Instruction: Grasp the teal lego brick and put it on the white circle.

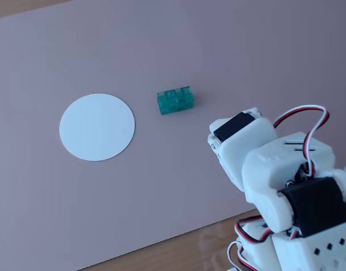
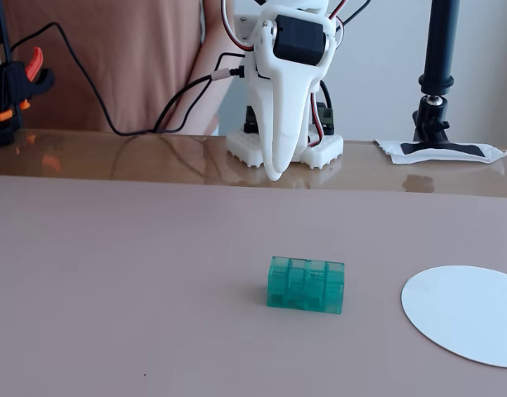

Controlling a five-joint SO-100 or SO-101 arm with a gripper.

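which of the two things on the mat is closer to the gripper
The brick. It lies almost straight ahead of the gripper, while the white circle sits farther off to the side, apart from the brick.

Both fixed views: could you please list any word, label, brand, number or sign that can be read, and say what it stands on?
None: no readable text appears in either fixed view.
The small translucent teal studded plastic brick, the flat white paper disc and the white plastic arm's end effector show no lettering.

A hobby desk: pink mat (image 2: pixel 112 273), loose cables (image 2: pixel 137 107), orange clamp (image 2: pixel 21 83), camera stand (image 2: pixel 439 74).
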